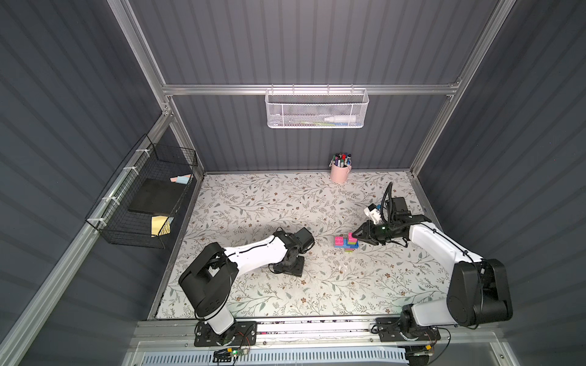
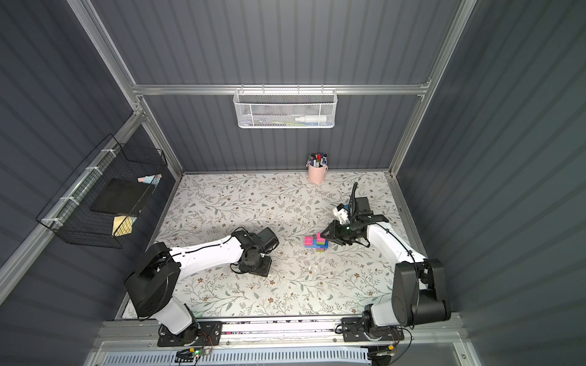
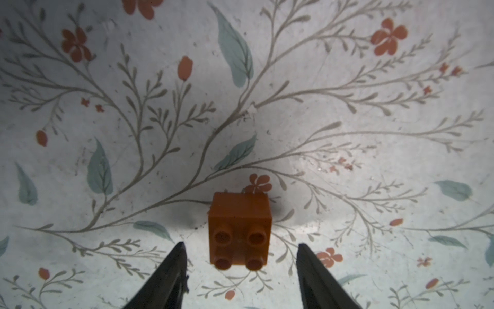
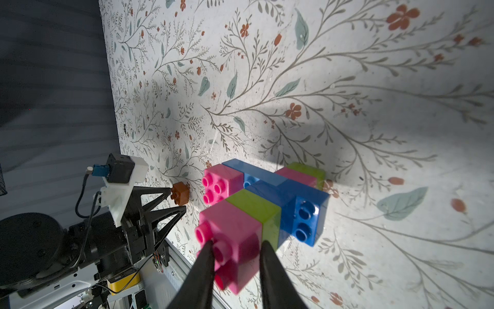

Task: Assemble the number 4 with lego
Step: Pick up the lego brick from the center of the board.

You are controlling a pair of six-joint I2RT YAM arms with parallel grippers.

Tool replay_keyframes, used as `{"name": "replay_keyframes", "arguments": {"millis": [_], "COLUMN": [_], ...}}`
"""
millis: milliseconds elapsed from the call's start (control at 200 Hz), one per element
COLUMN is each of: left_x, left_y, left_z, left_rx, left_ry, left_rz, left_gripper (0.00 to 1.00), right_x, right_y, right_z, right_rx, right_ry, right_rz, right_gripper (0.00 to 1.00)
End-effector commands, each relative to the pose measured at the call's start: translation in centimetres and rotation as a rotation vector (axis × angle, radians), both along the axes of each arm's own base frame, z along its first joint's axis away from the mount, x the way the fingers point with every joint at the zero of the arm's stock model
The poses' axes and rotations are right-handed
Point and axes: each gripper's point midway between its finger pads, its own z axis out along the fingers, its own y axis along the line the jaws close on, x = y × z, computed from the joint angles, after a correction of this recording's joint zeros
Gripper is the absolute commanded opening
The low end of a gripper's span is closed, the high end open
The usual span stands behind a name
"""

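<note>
My left claw (image 3: 240, 244) is released: its two fingers stand apart on either side of an orange brick (image 3: 239, 211), with a clear gap between each finger and the brick. The brick sits on the flowered table (image 3: 347, 107) straight ahead of the fingertips, centred between them, its studs turned toward the claw. It is square, so it has no long axis to line up with, and I judge that closing where I am would catch two flat sides. This arm is plainly the nearer one to that brick. From my right wrist I see the same left claw (image 4: 177, 199) over the orange brick, which lies near the number 4 (image 4: 267, 206) but not touching it. The number 4 stands upright on the table, its long blue bar (image 4: 256, 171) running away from my right claw (image 4: 238, 247). That claw is clenched on the pink brick (image 4: 235, 227) at the near end of the figure, bracing it. So the move ahead turns on carrying the orange brick across that small gap toward the held figure.
</note>
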Motion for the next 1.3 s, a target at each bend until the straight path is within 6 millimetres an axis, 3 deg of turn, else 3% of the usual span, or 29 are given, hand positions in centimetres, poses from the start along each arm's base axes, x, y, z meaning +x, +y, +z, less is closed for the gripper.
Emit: {"name": "replay_keyframes", "arguments": {"millis": [0,1060,1296], "left_x": [0.80,1.37,1.40], "left_y": [-0.05,-0.09,-0.10], "left_z": [0.29,-0.20,-0.27], "left_rx": [0.003,0.027,0.031], "left_ry": [-0.016,-0.014,-0.011], "left_rz": [-0.013,-0.025,-0.023], "left_gripper": [0.57,0.36,0.24], "right_x": [-2.83,-2.87,-2.88], "right_y": [-1.64,-1.72,-1.69], "right_z": [-3.98,-3.99,-4.04], "right_rx": [-0.124,-0.128,-0.126], "right_ry": [0.153,0.154,0.157], "right_rz": [-0.006,-0.008,-0.008], "right_gripper": [0.30,0.30,0.30]}}
